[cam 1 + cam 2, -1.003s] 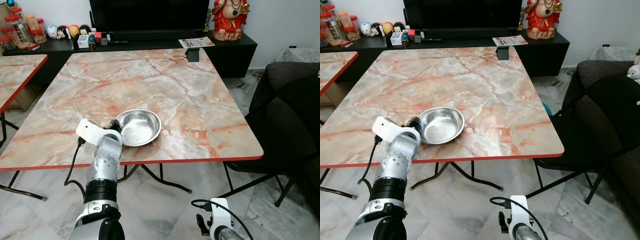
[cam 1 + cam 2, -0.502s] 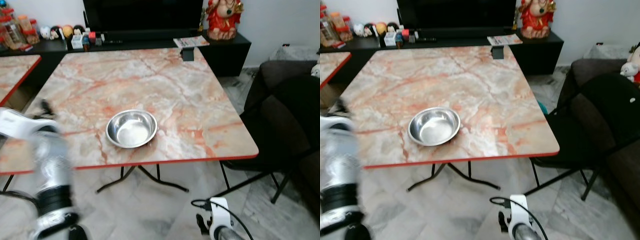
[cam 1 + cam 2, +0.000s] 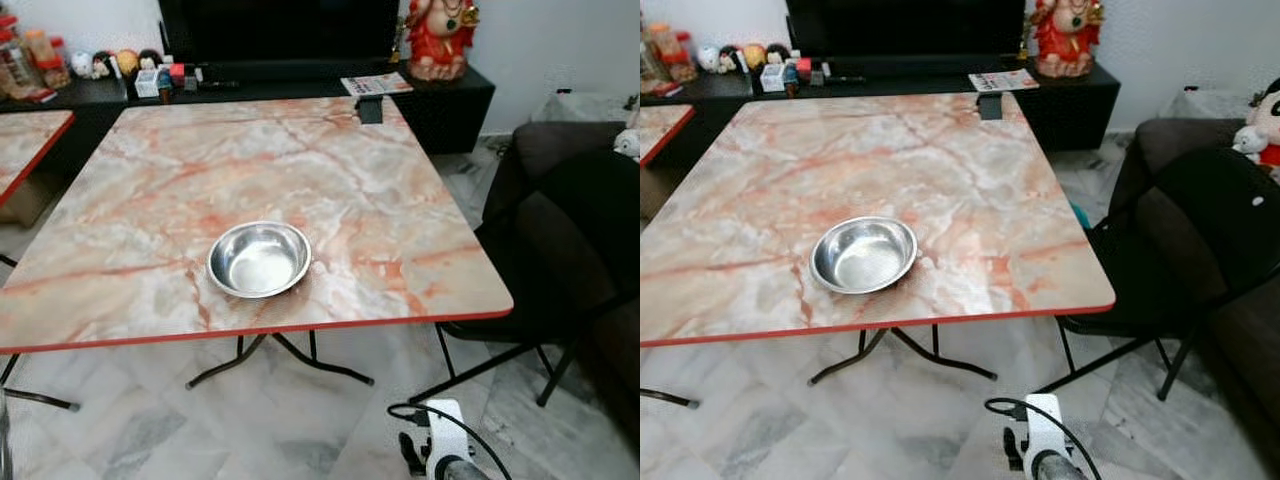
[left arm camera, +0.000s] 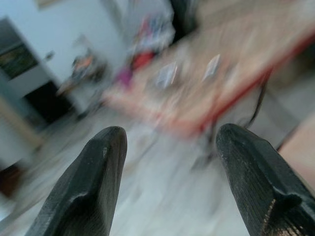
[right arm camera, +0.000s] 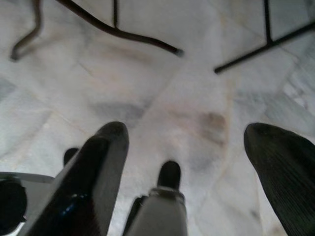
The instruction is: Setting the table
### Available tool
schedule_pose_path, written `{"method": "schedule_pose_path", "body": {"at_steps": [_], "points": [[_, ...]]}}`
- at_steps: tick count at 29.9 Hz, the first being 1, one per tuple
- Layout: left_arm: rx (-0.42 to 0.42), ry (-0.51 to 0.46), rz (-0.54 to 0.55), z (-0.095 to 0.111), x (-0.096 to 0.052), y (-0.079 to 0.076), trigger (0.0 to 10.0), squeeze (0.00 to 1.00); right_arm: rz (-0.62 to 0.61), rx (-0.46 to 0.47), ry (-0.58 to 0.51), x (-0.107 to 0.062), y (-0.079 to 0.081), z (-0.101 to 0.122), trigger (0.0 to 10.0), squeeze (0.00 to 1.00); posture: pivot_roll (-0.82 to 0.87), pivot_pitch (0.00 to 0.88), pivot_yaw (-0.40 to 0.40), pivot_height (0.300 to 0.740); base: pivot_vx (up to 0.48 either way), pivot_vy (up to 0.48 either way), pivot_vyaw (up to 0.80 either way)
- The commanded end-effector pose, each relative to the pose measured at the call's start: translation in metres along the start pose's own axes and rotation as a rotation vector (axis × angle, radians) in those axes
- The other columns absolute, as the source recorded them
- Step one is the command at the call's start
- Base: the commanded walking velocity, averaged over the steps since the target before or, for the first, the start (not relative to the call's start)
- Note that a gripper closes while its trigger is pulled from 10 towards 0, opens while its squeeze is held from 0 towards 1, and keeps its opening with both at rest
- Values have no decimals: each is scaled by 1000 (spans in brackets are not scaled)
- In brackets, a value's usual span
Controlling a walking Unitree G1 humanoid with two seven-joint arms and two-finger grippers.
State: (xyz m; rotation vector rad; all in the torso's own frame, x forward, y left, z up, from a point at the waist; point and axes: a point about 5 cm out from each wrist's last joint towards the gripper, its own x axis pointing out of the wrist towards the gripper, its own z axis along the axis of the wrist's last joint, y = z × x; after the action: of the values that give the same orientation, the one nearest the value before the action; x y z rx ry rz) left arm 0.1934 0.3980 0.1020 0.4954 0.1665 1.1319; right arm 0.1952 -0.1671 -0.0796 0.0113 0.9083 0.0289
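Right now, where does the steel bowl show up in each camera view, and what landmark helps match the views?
Left eye view: the steel bowl sits on the marble table, near its front edge, left of centre.
Right eye view: the same bowl lies further left in the picture.
Left wrist view: blurred; no bowl can be made out.
Right wrist view: floor and table legs, no bowl.
Shared landmark: the red statue behind the table in both eye views.

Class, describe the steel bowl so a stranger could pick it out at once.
Find the big marble-patterned table with the red edge. Near its front edge, left of centre, sits the steel bowl. It is round, shiny and empty, unlike the small dark object at the far edge.
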Motion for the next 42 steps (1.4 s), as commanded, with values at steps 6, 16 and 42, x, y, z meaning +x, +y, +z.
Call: {"method": "schedule_pose_path", "body": {"at_steps": [6,16,42], "points": [[208,304,-201,-83,-34,-12,10000,0,1,6,-3,0,3,0,10000,0,41,0,8,731,0,0,0],[131,497,-982,-111,-133,-98,10000,0,1,4,-3,1,3,2,10000,0,34,0,6,731,0,0,0],[29,615,-1109,-96,-192,-147,10000,0,-10,11,-6,1,3,2,10000,0,-19,0,40,731,0,127,0]]}}
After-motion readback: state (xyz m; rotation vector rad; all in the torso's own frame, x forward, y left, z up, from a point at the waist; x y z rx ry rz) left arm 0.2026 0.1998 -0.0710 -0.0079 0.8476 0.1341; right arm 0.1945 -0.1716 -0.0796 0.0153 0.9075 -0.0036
